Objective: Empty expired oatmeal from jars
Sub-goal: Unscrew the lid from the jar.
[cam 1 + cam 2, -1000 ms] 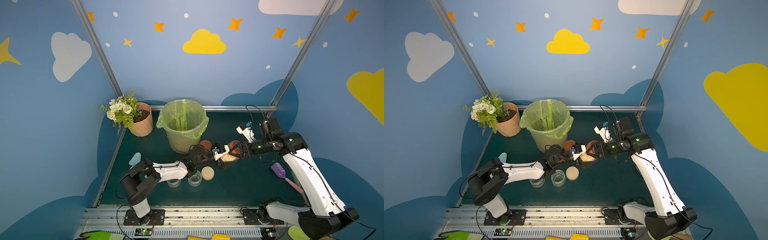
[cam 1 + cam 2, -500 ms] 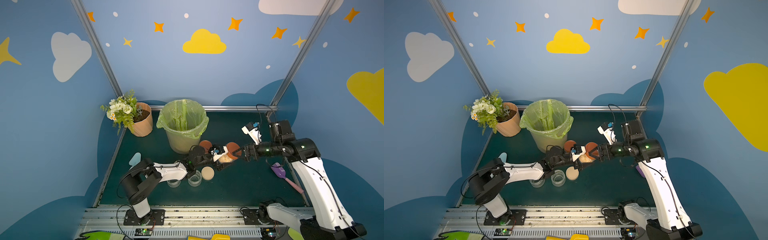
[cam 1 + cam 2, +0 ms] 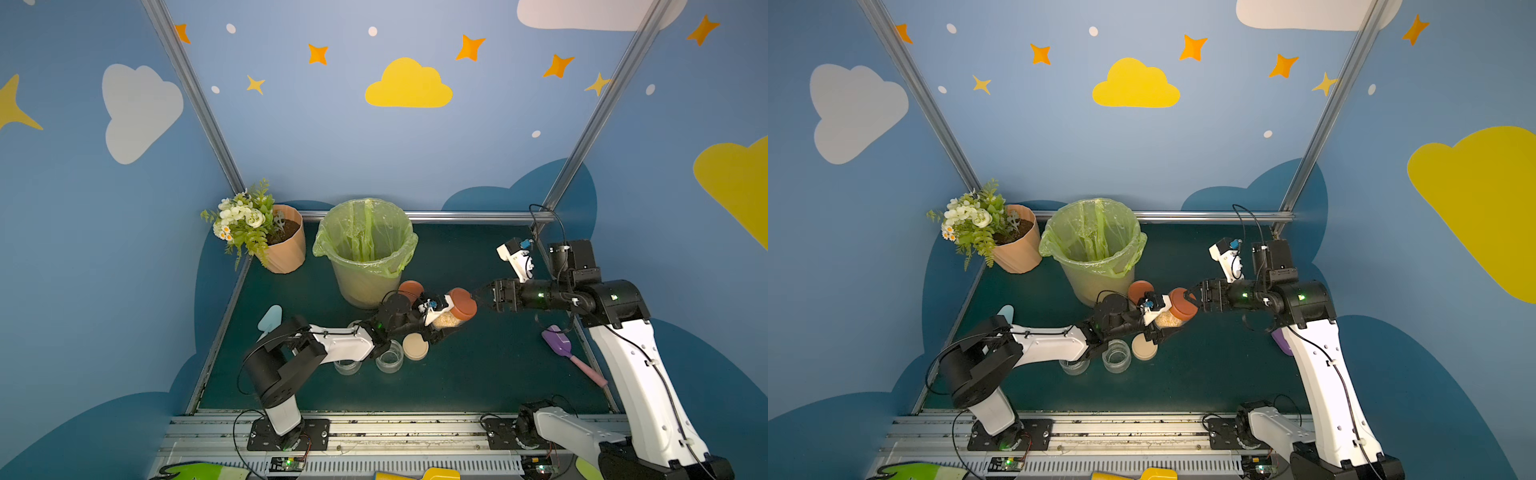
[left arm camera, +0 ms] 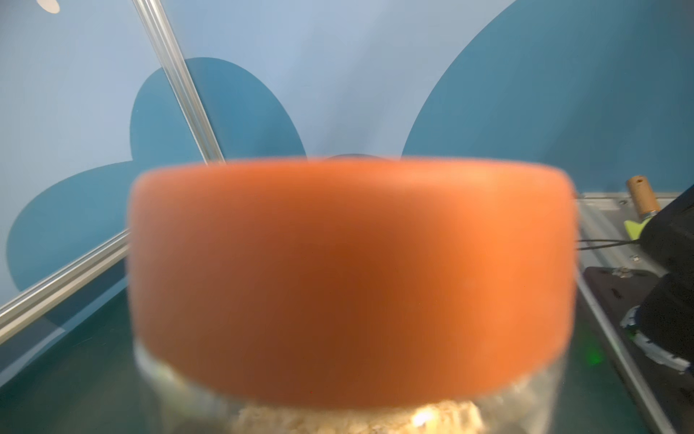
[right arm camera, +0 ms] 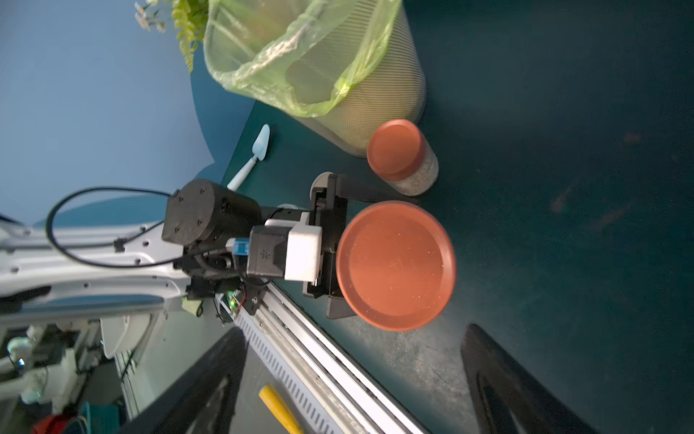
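plain orange lid point(image 3: 463, 302), jar point(image 3: 1169, 319) of oatmeal point(image 4: 356, 417)

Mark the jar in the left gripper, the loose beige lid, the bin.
held jar point(image 3: 447, 320): in a top view, its glass body.
beige lid point(image 3: 415, 347): in a top view, its flat top.
bin point(image 3: 360, 287): in a top view, its bare lower wall.

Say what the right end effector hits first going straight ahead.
Most likely the rust-orange lid on the jar that the left end effector holds; the right end effector faces it squarely, with a gap between.
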You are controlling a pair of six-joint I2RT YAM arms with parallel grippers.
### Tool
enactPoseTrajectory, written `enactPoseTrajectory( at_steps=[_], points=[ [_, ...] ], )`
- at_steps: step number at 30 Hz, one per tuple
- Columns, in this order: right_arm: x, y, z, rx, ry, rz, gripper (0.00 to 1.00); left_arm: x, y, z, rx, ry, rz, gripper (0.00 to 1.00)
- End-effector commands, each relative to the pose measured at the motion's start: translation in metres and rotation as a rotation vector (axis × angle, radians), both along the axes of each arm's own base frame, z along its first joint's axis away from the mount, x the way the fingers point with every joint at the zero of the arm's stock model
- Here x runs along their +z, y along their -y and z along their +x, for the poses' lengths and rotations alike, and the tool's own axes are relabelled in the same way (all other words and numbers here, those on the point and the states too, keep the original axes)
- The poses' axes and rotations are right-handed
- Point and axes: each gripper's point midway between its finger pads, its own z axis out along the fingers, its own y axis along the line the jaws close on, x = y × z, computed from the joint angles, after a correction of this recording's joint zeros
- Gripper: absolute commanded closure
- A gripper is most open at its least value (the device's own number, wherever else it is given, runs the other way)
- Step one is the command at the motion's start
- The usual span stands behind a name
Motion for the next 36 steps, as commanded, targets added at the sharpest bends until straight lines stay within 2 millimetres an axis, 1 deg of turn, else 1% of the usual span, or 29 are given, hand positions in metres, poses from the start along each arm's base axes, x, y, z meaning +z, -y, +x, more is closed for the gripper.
enactPoseTrajectory(
  at_steps=[1, 4, 6, 9, 10, 12, 17, 22, 27, 32, 36],
  points=[
    [-0.015, 0.009, 0.011, -0.230, -0.156, 0.069, 0.11, 0.043, -0.005, 0.011, 0.061, 0.161, -0.048, 0.97],
    [-0.027, 0.011, 0.016, -0.346, -0.245, 0.138, 0.11, 0.045, -0.007, 0.016, 0.083, 0.232, 0.016, 0.97],
    [-0.033, 0.006, 0.017, -0.375, -0.301, 0.182, 0.10, 0.046, -0.009, 0.018, 0.098, 0.269, 0.046, 0.97],
    [-0.046, 0.003, 0.017, -0.406, -0.367, 0.159, 0.10, 0.051, -0.010, 0.017, 0.101, 0.315, 0.059, 0.97],
    [-0.051, 0.000, 0.016, -0.407, -0.395, 0.155, 0.10, 0.051, -0.013, 0.022, 0.132, 0.321, 0.068, 0.97],
    [-0.056, -0.006, 0.016, -0.402, -0.427, 0.153, 0.11, 0.051, -0.011, 0.021, 0.127, 0.335, 0.078, 0.97],
    [-0.065, -0.012, 0.020, -0.397, -0.451, 0.112, 0.10, 0.052, -0.008, 0.020, 0.127, 0.361, 0.079, 0.97],
    [-0.069, -0.024, 0.025, -0.355, -0.458, 0.112, 0.10, 0.054, -0.007, 0.017, 0.120, 0.366, 0.078, 0.97],
    [-0.080, -0.030, 0.027, -0.341, -0.485, 0.095, 0.11, 0.055, -0.006, 0.016, 0.117, 0.367, 0.078, 0.97],
    [-0.091, -0.028, 0.027, -0.346, -0.487, 0.059, 0.10, 0.057, -0.007, 0.015, 0.119, 0.368, 0.072, 0.97],
    [-0.094, -0.020, 0.025, -0.358, -0.461, 0.014, 0.11, 0.059, -0.008, 0.014, 0.119, 0.369, 0.068, 0.97]
  ],
)
